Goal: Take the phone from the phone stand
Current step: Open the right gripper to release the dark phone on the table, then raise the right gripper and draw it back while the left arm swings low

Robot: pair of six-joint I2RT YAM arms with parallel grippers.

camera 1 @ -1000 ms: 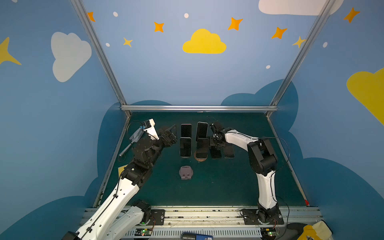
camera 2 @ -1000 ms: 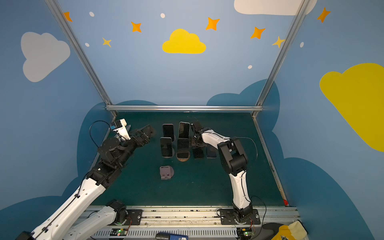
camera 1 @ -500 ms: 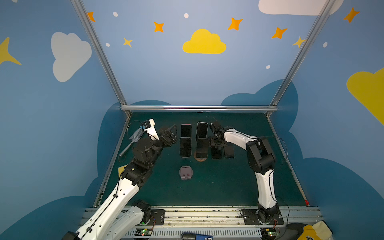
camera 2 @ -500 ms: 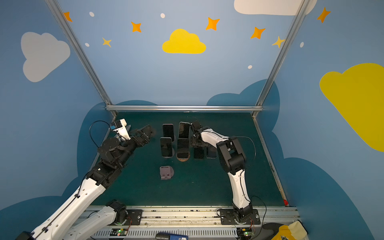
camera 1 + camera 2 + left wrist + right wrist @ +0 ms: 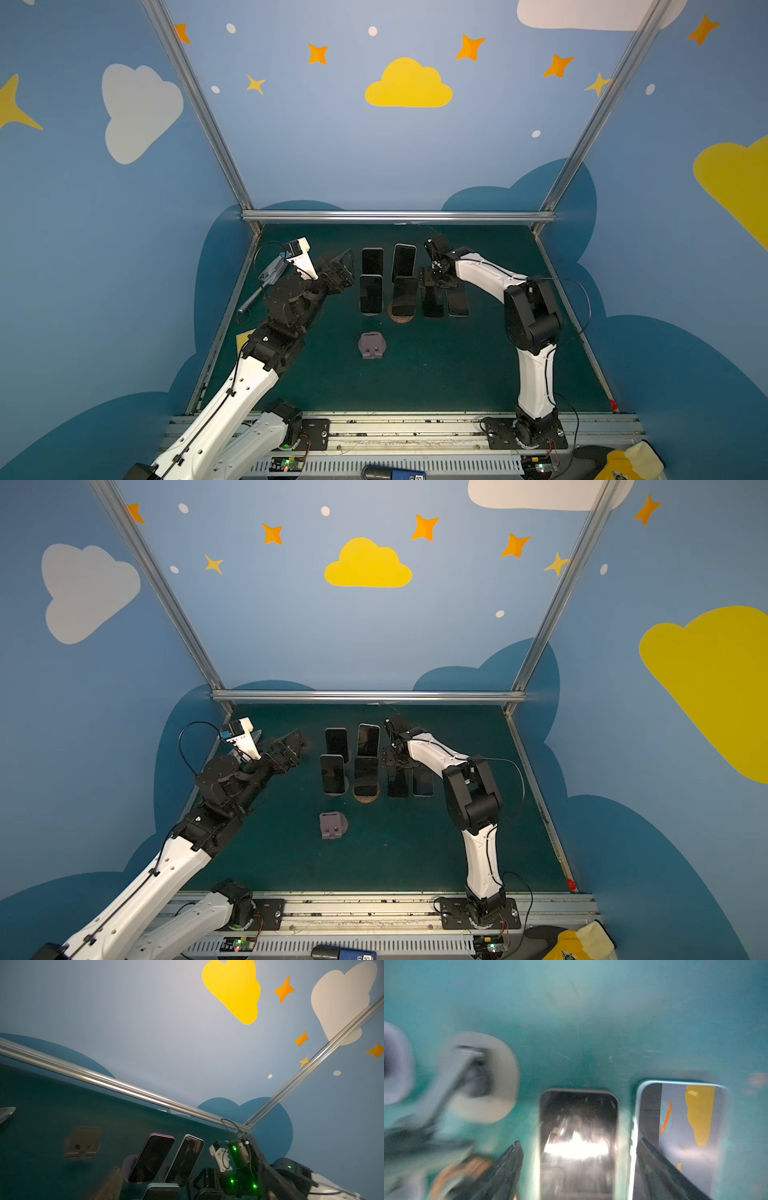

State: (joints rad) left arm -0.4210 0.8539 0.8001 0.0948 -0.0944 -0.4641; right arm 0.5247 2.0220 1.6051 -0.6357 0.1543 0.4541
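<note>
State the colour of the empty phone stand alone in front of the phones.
Greyish purple; the empty phone stand shows best in a top view.

**Blue walls, green table, dark glass**

Teal-green table [image 5: 415, 382]. Sky-blue walls [image 5: 332, 145] patterned with yellow clouds [image 5: 408, 85] and orange stars [image 5: 470, 46]. Mauve-grey stand [image 5: 372, 345]. Black-screened pink-rimmed phone [image 5: 151, 1157]; pale-blue-rimmed phone [image 5: 681, 1126]. Arms [image 5: 490, 278] white with black joints

Robot lab cell, aluminium frame [image 5: 397, 216], blue walls [image 5: 332, 158] with painted clouds [image 5: 408, 85], green tabletop [image 5: 436, 374], arms [image 5: 536, 374] on base rail [image 5: 399, 428]
</note>
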